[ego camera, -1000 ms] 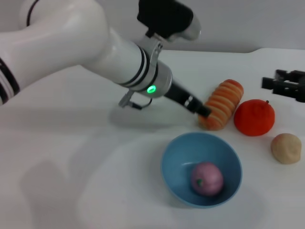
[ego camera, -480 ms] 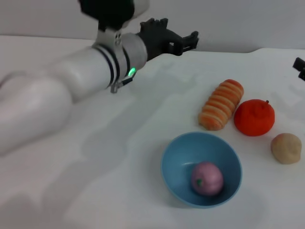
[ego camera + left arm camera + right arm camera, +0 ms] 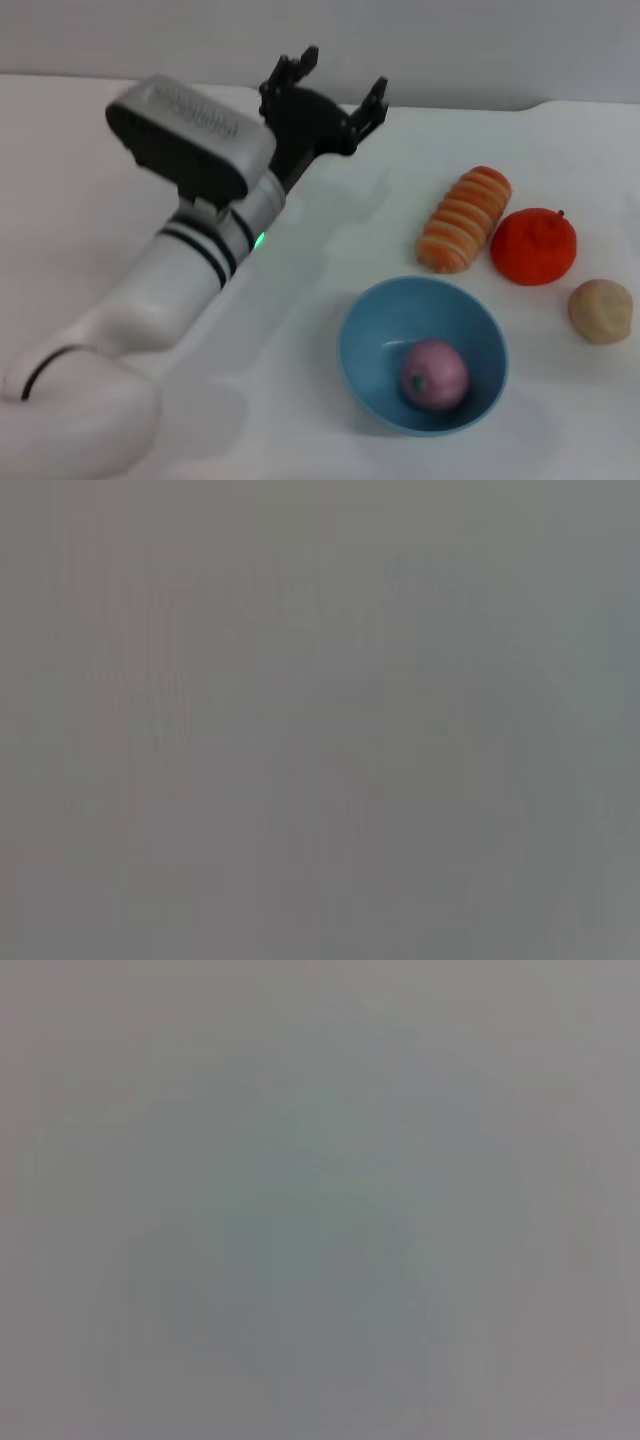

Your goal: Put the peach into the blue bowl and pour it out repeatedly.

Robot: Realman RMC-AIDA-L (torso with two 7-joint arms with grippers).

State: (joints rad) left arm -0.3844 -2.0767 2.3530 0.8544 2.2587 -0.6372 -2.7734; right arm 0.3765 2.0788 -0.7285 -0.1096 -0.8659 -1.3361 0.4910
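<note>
The left hand (image 3: 338, 88) hangs over the far part of the white table (image 3: 120, 200), fingers spread wide and gripping nothing, its arm reaching up from the near left corner. The bowl (image 3: 422, 355) sits well apart from it, nearer and to the right, upright on the table. The peach (image 3: 434, 375) lies inside the bowl, low against the near right wall. Beyond the bowl a striped orange loaf (image 3: 463, 220) lies beside an orange fruit (image 3: 534, 246); they seem to touch, though I cannot be sure. A beige ball (image 3: 601, 310) rests farthest right. Both wrist views show only flat grey.
</note>
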